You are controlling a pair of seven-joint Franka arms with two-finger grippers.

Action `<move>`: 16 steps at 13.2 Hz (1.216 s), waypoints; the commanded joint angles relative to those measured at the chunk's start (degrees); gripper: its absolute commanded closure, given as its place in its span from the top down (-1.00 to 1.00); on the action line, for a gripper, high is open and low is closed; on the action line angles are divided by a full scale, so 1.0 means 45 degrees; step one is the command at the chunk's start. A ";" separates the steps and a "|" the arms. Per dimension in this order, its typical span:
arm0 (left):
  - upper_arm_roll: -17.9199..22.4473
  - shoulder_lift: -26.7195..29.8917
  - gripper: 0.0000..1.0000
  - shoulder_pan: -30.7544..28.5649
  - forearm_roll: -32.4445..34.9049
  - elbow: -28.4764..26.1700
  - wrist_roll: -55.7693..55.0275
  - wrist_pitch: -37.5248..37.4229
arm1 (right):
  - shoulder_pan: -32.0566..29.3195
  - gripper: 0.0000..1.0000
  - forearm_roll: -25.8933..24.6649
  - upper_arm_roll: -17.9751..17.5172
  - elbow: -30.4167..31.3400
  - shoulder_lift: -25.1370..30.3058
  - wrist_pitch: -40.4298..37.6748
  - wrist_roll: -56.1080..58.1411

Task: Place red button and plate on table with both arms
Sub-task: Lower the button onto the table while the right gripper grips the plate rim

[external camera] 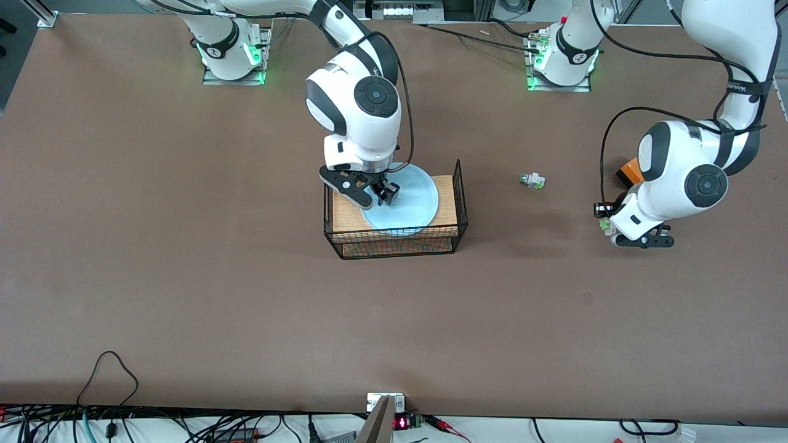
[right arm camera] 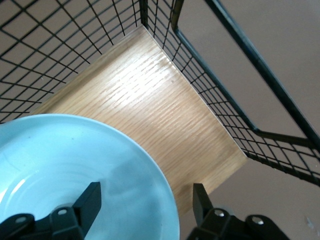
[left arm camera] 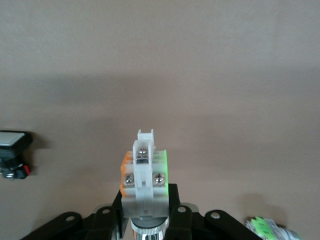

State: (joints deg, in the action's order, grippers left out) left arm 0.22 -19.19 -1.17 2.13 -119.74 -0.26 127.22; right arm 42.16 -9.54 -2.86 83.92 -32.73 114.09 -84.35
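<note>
Two grippers work apart. The right gripper (external camera: 383, 195) straddles the rim of the round, glossy pale blue plate (external camera: 409, 200) with spread fingers; the plate lies on the black wire rack's light wooden top (external camera: 446, 209). Toward the left arm's end, the left gripper (external camera: 640, 241) is clamped on the small whitish-bodied red button (left arm camera: 143, 172), low over the matte brown table (external camera: 184, 277).

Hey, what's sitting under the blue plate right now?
The plate rests on the wooden top of the black wire rack, with the right gripper straddling its rim. The wood directly under the plate is covered.
</note>
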 commanded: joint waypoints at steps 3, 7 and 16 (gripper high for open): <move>-0.0106 -0.1026 -1.00 -0.0053 -0.0454 -0.0384 0.0370 0.1123 | 0.0084 0.03 -0.0049 0.0088 -0.0231 -0.0148 -0.0137 -0.0044; -0.0322 -0.1283 -0.55 0.0024 -0.0923 -0.0404 0.0370 0.1222 | 0.0104 -0.73 0.0863 0.0069 -0.0251 -0.0128 -0.0430 -0.0083; -0.0556 0.1135 1.00 0.0123 -0.0904 0.1193 0.0331 -0.2326 | 0.0162 -1.00 0.1943 0.0069 -0.0329 0.0339 -0.2126 -0.0024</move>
State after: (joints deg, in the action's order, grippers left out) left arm -2.29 -19.31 -0.86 -0.54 -116.71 -0.04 122.81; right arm 42.44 -2.09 -2.82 83.00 -32.39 108.15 -84.28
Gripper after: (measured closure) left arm 0.000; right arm 0.903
